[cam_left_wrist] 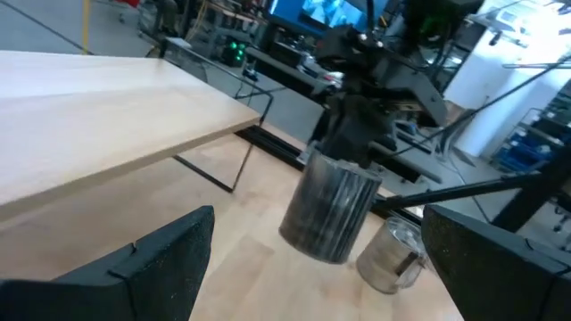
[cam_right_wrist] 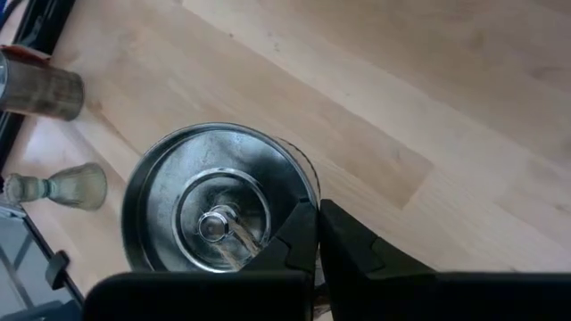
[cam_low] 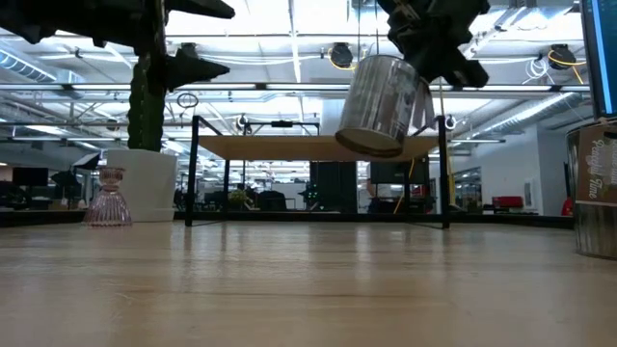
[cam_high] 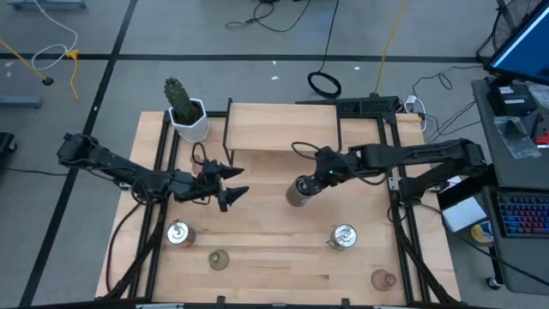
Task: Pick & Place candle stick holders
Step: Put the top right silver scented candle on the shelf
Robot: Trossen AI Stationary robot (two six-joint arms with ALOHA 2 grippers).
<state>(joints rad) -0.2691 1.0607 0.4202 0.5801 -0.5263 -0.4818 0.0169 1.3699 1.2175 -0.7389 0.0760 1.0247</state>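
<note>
My right gripper (cam_high: 310, 182) is shut on a squat silvery candle stick holder (cam_low: 384, 104) and holds it in the air over the middle of the table, in front of the wooden shelf (cam_high: 283, 124). My left gripper (cam_high: 240, 182) stands open to the left of it, level and pointing toward it, touching nothing. Two more silvery holders (cam_high: 178, 232) (cam_high: 344, 236) stand on their bases nearer the front. An olive glass holder (cam_high: 219, 259) and a pink one (cam_high: 383, 278) stand by the near edge. My right gripper pinches the silvery holder at its upper rim (cam_right_wrist: 302, 198), one finger inside the cup and one outside as far as the wrist view shows. The fingers slant down from the table's right. The holder hangs below them, tilted and clear of the table.
A green cactus in a white pot (cam_high: 184, 107) stands at the far left corner beside the shelf. Black frame rails (cam_high: 159, 172) run along both sides of the table. Bare wood lies between the standing holders.
</note>
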